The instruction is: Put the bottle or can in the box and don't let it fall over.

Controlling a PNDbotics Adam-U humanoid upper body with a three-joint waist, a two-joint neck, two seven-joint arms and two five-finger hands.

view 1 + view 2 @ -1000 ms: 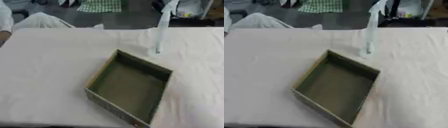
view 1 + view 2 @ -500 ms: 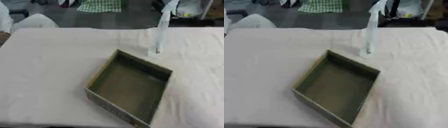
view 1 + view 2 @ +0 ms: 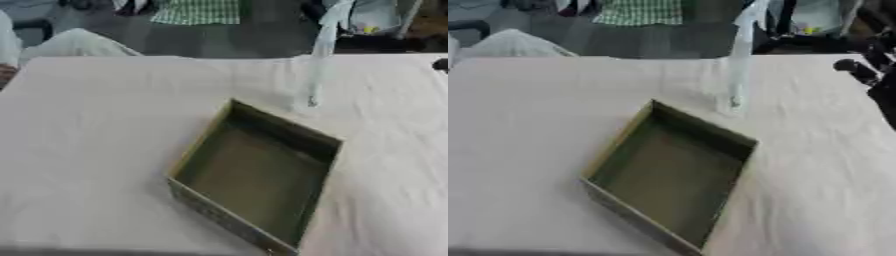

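A tall, thin clear bottle stands upright on the white cloth just behind the box's far corner, apart from it. The open olive-green box sits turned like a diamond in the middle of the table, with nothing inside. My right hand shows only as a dark shape at the right edge, level with the bottle's lower half and well to its right, not touching it. A sliver of my right hand also shows in the left eye view. My left hand is out of sight.
The table is covered with a wrinkled white cloth. Beyond its far edge are people and dark furniture. The box's near corner lies close to the table's front edge.
My right hand has come into view at the right edge. The bottle and the box stand where they were.
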